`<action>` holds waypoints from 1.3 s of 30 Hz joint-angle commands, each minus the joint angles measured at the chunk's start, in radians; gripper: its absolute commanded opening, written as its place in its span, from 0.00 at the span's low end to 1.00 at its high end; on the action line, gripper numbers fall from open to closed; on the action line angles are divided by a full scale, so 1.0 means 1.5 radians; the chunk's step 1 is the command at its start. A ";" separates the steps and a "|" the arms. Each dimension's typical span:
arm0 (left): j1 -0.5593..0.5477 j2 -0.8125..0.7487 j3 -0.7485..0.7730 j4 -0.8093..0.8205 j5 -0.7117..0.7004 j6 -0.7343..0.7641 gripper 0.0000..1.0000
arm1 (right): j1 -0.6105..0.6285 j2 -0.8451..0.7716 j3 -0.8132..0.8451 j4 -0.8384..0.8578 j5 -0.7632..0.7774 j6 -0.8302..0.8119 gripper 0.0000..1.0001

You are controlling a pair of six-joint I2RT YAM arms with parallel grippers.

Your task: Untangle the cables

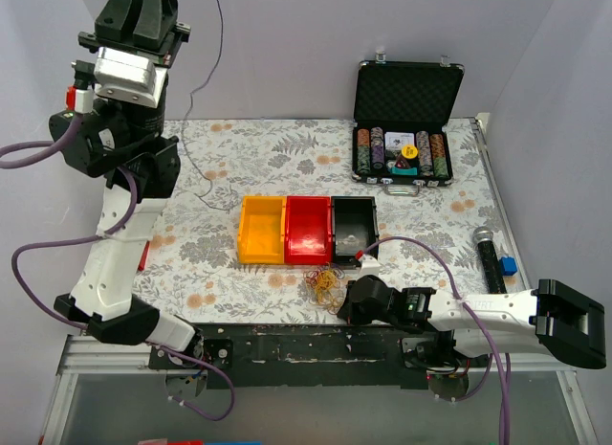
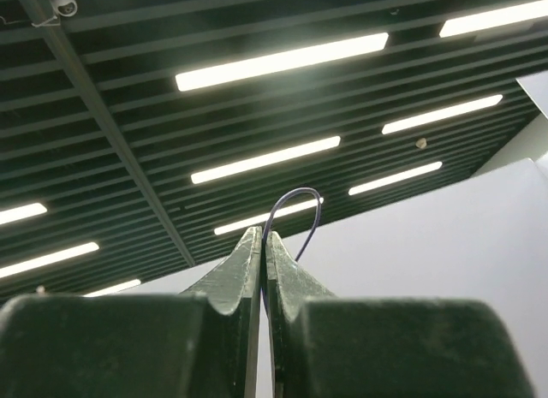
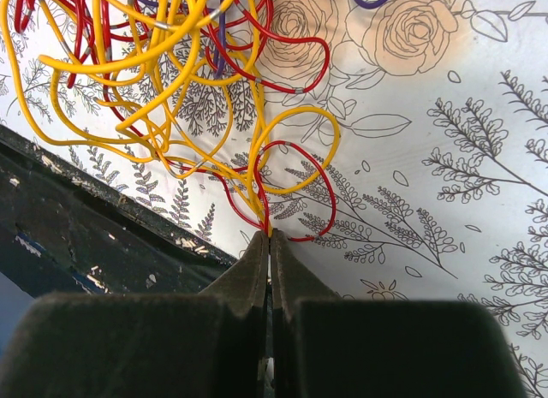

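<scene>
At the near edge of the table, my right gripper lay low, jaws pressed shut on red and yellow strands at the rim of the tangle. How many strands I pinched was hidden between the pads. Just behind sat three trays, yellow, red and black. My left gripper stood high, its tips cut off in the overhead view, jaws closed on a thin purple wire that hung to the table, faint against the floral pattern.
</scene>
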 commanded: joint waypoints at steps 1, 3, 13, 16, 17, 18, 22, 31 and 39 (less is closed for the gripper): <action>0.002 -0.057 -0.114 0.013 -0.014 0.037 0.00 | 0.009 0.029 -0.035 -0.113 -0.008 -0.006 0.01; 0.002 -0.088 -0.178 0.012 -0.007 0.038 0.00 | 0.010 0.033 -0.036 -0.110 -0.011 -0.005 0.01; 0.002 -0.153 -0.361 -0.007 -0.013 0.062 0.00 | 0.012 0.016 -0.044 -0.113 -0.007 0.001 0.01; 0.002 -0.162 -0.405 -0.003 -0.021 0.085 0.00 | 0.012 0.011 -0.046 -0.113 -0.006 0.003 0.01; 0.002 -0.163 -0.416 -0.002 -0.025 0.088 0.00 | 0.012 0.011 -0.048 -0.115 -0.005 0.004 0.01; 0.002 -0.164 -0.425 0.000 -0.026 0.090 0.00 | 0.012 0.009 -0.049 -0.115 -0.006 0.004 0.01; 0.003 -0.164 -0.443 0.002 -0.027 0.091 0.00 | 0.013 0.001 -0.054 -0.117 -0.006 0.010 0.01; 0.002 -0.136 -0.362 0.036 -0.029 0.072 0.00 | 0.014 -0.002 -0.053 -0.115 -0.005 0.012 0.01; 0.002 -0.144 -0.364 0.039 -0.030 0.056 0.00 | 0.017 0.014 -0.046 -0.110 -0.006 0.008 0.01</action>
